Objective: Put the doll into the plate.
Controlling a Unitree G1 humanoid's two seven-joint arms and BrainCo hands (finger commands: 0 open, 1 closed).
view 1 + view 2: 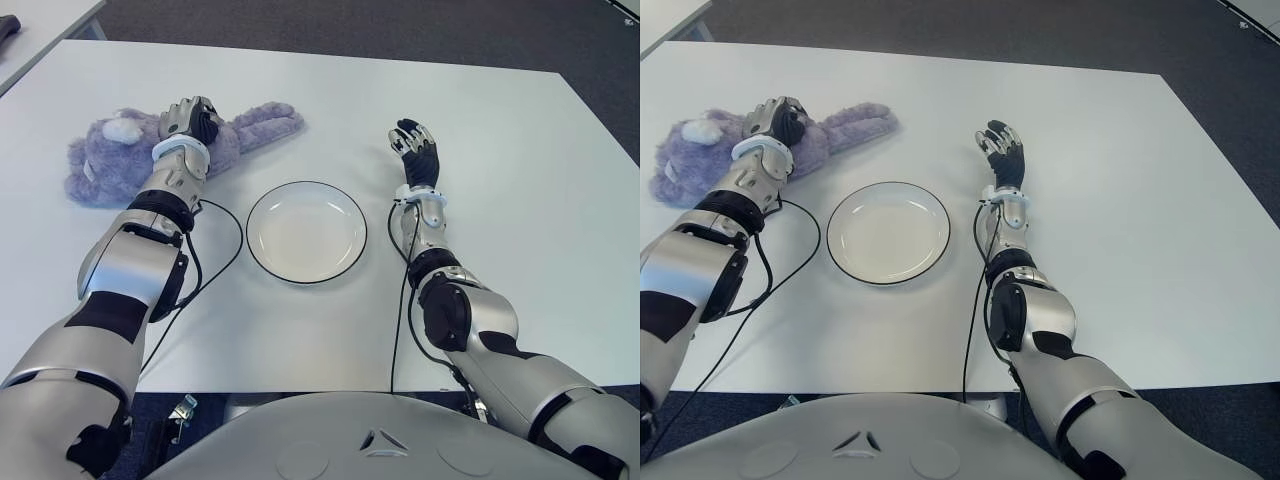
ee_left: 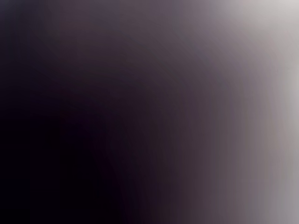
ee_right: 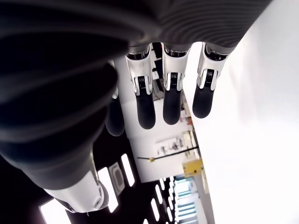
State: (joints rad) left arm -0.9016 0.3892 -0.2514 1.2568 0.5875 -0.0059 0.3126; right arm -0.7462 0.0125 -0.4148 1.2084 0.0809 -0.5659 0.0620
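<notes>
On the table's (image 1: 500, 150) left side, left hand (image 1: 190, 122) presses onto the purple plush rabbit (image 1: 110, 155), finger closure can't tell; grip the torso firmly before carrying to the empty plate (image 1: 306, 232); right hand (image 1: 415, 145) idle beside it, fingers loosely extended.

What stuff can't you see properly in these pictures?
- Left wrist view: only a dark blur, so nothing shows there of the left hand or its grip on the doll.
- Eye views: that hand and forearm cover the doll's middle.
- Right hand: open beside the plate; its wrist view shows no plate.
</notes>
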